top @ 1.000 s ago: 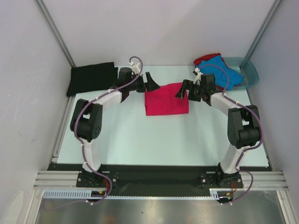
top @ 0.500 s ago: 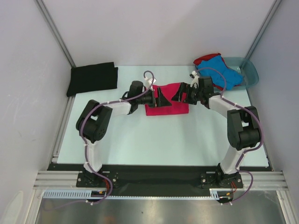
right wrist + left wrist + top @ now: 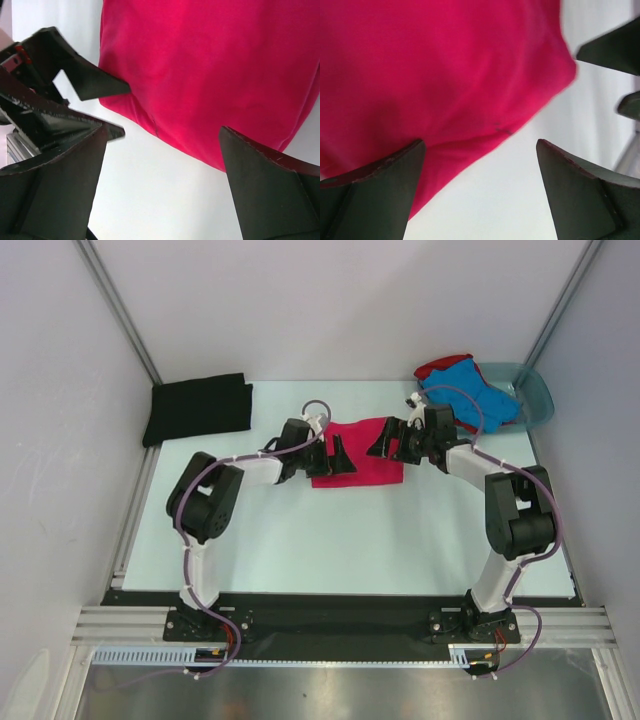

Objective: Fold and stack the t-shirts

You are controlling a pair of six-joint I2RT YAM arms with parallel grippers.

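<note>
A folded magenta-pink t-shirt (image 3: pixel 368 462) lies mid-table. My left gripper (image 3: pixel 338 457) hovers open over its left edge, and the left wrist view shows pink cloth (image 3: pixel 435 75) ahead of the left gripper (image 3: pixel 480 145), nothing between the fingers. My right gripper (image 3: pixel 385 440) is open at the shirt's far right corner; the right gripper (image 3: pixel 162 131) hovers above the pink cloth (image 3: pixel 215 70) without gripping it. A folded black t-shirt (image 3: pixel 198 407) lies at the back left. A blue t-shirt (image 3: pixel 472 398) and a red t-shirt (image 3: pixel 440 367) are heaped at the back right.
A translucent teal basin (image 3: pixel 538 398) stands in the back right corner under the blue and red shirts. White walls enclose the table on three sides. The two grippers face each other closely across the pink shirt; the left gripper's fingers (image 3: pixel 90 82) show in the right wrist view.
The left arm has swung from the back, near the black shirt, forward and right onto the pink shirt's left edge. The right gripper has shifted only slightly. Both stayed open.
</note>
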